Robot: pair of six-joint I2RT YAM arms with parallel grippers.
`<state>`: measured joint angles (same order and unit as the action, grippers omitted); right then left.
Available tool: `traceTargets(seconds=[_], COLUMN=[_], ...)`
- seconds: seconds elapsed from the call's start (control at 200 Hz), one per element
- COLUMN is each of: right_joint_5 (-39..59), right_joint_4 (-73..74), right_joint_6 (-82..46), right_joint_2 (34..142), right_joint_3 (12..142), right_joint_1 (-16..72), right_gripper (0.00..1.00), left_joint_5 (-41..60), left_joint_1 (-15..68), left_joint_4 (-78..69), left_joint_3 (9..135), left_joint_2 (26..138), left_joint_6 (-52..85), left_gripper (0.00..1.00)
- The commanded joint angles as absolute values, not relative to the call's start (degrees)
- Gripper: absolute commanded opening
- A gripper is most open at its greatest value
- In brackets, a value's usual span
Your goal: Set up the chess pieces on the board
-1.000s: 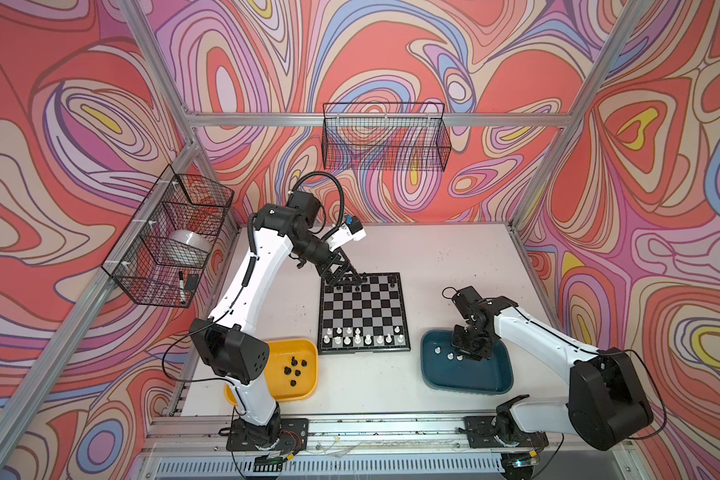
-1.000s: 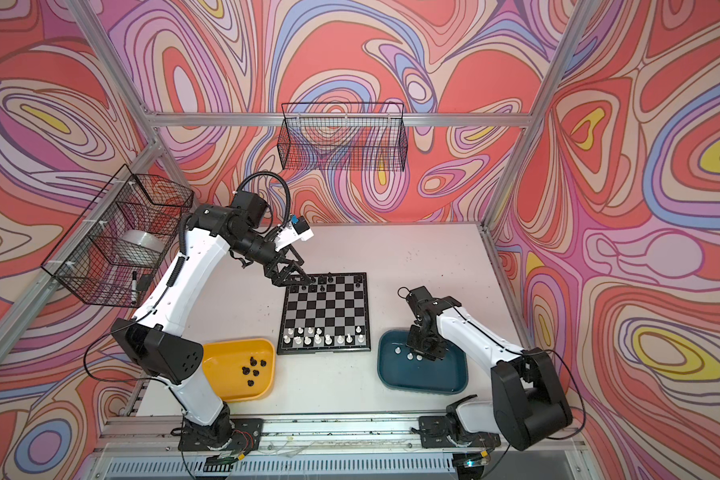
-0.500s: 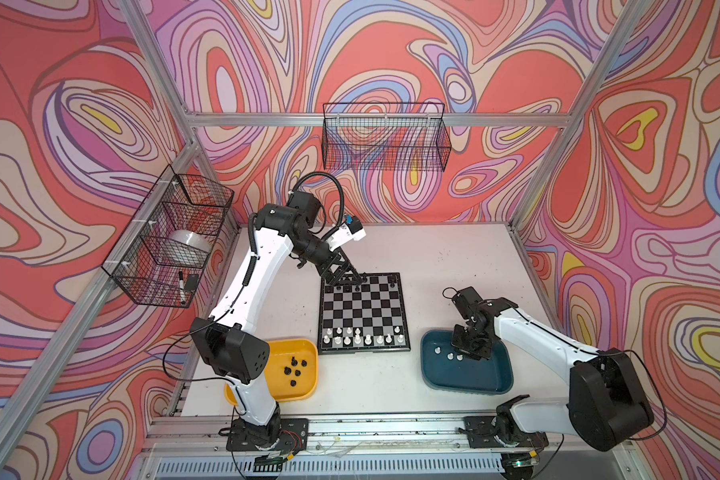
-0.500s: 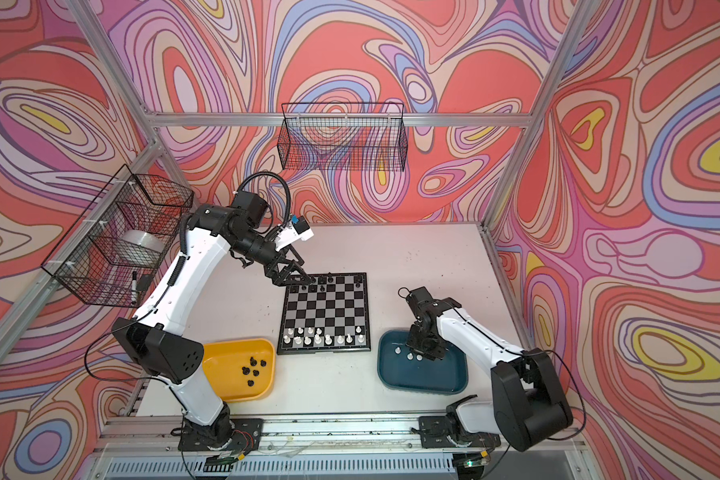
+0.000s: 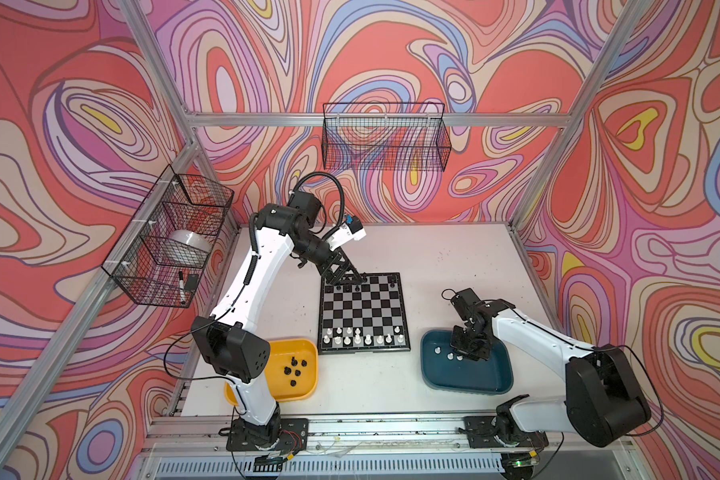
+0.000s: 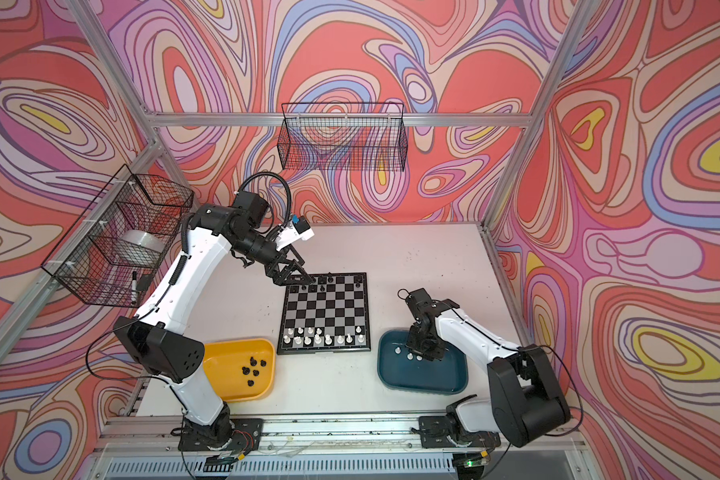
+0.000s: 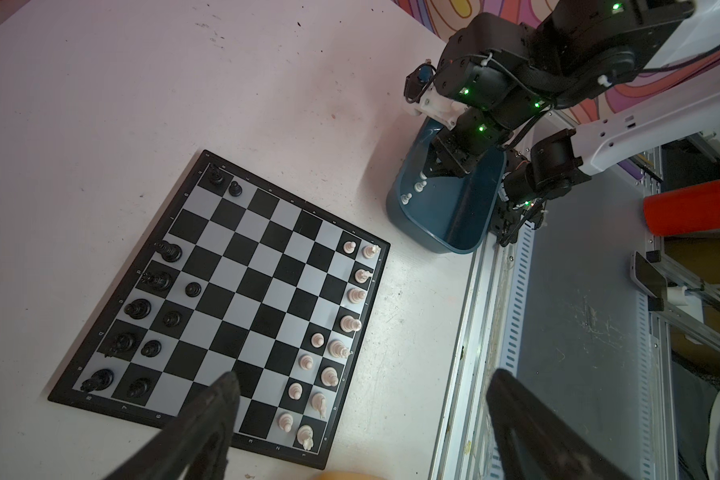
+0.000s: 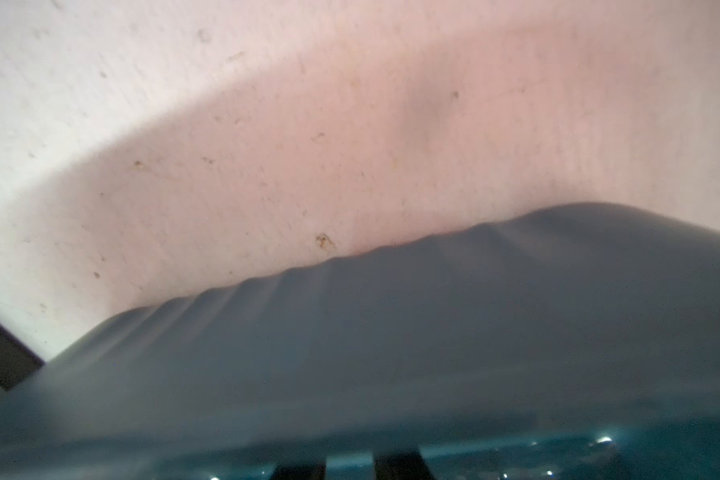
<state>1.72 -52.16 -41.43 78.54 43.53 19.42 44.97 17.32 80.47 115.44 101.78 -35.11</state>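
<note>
Two arms on the white table [image 5: 433, 257]; I'm reading places off both top views. Wire basket [image 5: 385, 137] hangs on the 12 o'clock wall, side basket [image 5: 171, 237] on the 9 o'clock wall.

Board [image 5: 362, 309] sits flat mid-table, square to me. Yellow tray [image 5: 308, 388] is at the board's 7 o'clock and teal tray [image 5: 474, 380] at its 4 o'clock, both just beside it.

Left gripper [image 5: 346, 282] hovers over the board's 11 o'clock corner. Left wrist view shows its fingers [image 7: 221, 399] spread wide with nothing between them.

Right gripper [image 5: 468, 353] is down inside the teal tray near its middle. Right wrist view is mostly tray wall. Two finger tips [image 8: 300, 471] are barely in frame with a narrow gap, so I can't tell whether they're pinching a piece.

Marker [image 5: 181, 286] lies in the side basket's near compartment.

White pieces [image 5: 362, 338] fill the board's 6 o'clock rows: full back rank, partial pawn row in front. Black pieces [image 5: 356, 286] stand along the 12 o'clock rows, with gaps in both. Loose black pieces [image 5: 294, 368] cluster mid yellow tray. Three loose white pieces [image 5: 449, 355] stand in the teal tray, right by the right gripper's tips.
</note>
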Motion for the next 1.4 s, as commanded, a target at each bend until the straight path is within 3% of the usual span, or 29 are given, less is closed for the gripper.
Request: traceTargets(seconds=[0.0, 1.397], right_joint_5=[0.75, 1.61], right_joint_4=[-51.64, -50.56], right_joint_6=[-41.66, -41.11], right_joint_2=[79.44, 79.67], right_joint_3=[42.93, 42.63], right_joint_1=[19.19, 19.18], right_gripper=[0.19, 0.09], left_joint_5=[45.83, 46.66], left_joint_1=[17.56, 17.49], left_joint_4=[80.51, 80.05], left_joint_3=[116.28, 116.81], left_joint_2=[102.27, 103.10], left_joint_6=[-35.15, -34.72], left_gripper=[0.94, 0.94])
